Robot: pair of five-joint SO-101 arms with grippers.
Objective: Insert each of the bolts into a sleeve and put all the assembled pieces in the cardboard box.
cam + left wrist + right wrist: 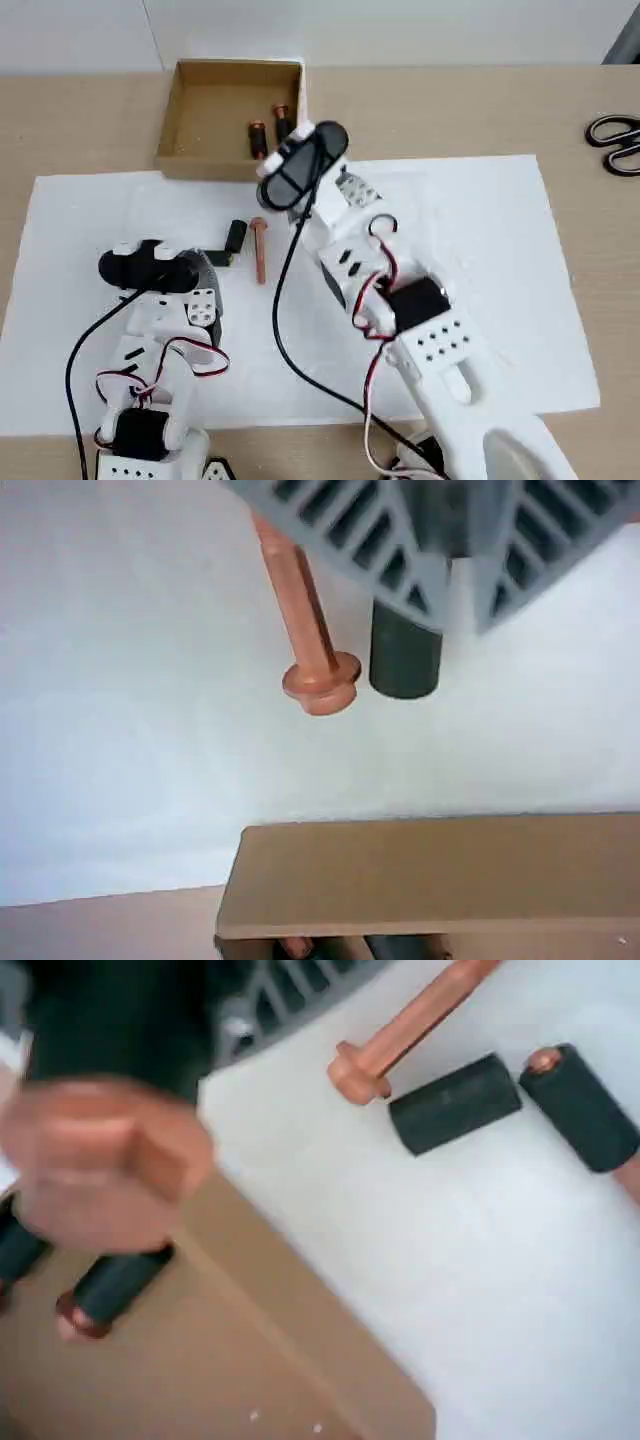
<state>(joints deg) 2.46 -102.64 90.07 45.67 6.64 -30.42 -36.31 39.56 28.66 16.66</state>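
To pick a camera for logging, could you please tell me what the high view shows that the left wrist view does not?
The high view adds the scissors and the right arm by the box. The left wrist view adds the left end effector and its ribbed underside, close up. Both share the loose bolt, the sleeve beside it, the paper and the box.

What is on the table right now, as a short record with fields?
box: cardboard box holds two assembled pieces
right gripper: over the box's near wall, shut on a third assembled piece
left gripper: beside the loose sleeve
loose bolt: on the white paper, alongside that sleeve
also on paper: another assembled piece, near the loose sleeve
off the paper: scissors
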